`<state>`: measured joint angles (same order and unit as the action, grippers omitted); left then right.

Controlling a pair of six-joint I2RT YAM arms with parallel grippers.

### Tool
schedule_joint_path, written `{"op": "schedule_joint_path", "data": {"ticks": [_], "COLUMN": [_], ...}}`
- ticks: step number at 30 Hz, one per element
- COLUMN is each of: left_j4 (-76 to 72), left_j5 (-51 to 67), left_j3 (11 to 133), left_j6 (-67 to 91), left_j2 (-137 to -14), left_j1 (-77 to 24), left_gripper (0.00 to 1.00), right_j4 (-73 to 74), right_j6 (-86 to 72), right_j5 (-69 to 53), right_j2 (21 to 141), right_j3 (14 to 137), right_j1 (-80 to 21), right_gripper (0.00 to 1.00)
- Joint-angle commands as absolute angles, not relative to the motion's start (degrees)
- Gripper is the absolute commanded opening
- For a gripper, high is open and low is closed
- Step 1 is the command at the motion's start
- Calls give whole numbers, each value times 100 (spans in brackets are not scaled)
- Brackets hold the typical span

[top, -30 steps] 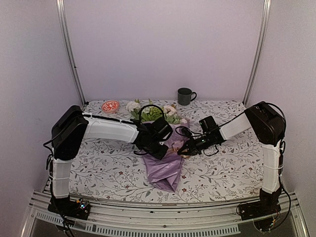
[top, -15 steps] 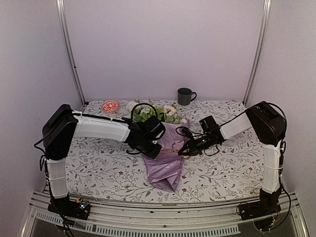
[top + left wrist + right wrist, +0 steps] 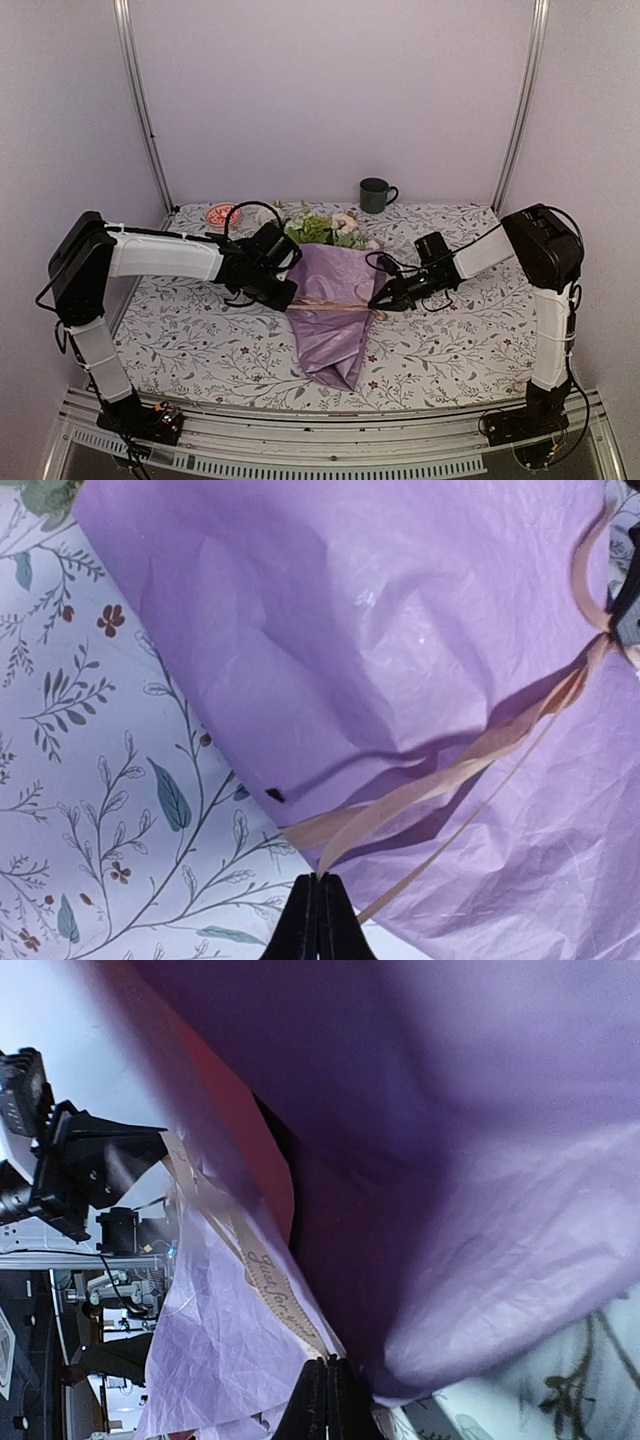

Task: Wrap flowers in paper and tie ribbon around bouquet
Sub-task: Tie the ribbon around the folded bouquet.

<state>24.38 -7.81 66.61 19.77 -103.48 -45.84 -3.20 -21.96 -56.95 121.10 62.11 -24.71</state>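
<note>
The bouquet lies mid-table as a lilac paper (image 3: 335, 330) cone, with the pale and green flowers (image 3: 322, 229) poking out of its far end. A beige ribbon (image 3: 330, 305) runs taut across the cone's middle. At the cone's left edge my left gripper (image 3: 288, 299) is shut on one end of the ribbon. My right gripper (image 3: 377, 302) is shut on the other end at the right edge. In the left wrist view the ribbon (image 3: 450, 770) leads from the closed tips (image 3: 320, 882) over the paper (image 3: 380, 630). The right wrist view shows printed ribbon (image 3: 270, 1275) pinched at the closed tips (image 3: 328, 1363).
A dark mug (image 3: 375, 195) stands at the back of the table, right of centre. A small red-and-white bowl (image 3: 222, 214) sits at the back left. The floral table cloth (image 3: 450, 340) covers the table, and metal posts (image 3: 140, 110) stand at both back corners.
My left gripper has shut on the ribbon end and drawn away to the left of the cone. The ribbon now lies taut across the paper. The right gripper shifted slightly right.
</note>
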Motion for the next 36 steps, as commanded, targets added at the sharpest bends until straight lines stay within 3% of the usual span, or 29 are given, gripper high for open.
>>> {"op": "schedule_joint_path", "data": {"ticks": [1,23,36], "left_j4": [2023,976,699], "left_j5": [-430,-272,-80], "left_j3": [6229,5227,4990], "left_j6": [2037,1738,1302], "left_j2": [-9966,-9021,-8939], "left_j1": [-4340,-4081,-4232], "left_gripper": [0,0,0], "right_j4": [-651,-593,-430], "right_j6": [-2311,-2288,-2135], "right_j5": [-6042,-5910,-5816], "right_j2": [11739,11213,11217], "right_j3": [6004,5367,5266], "right_j1": [-2126,-759,-674], "right_gripper": [0,0,0]}}
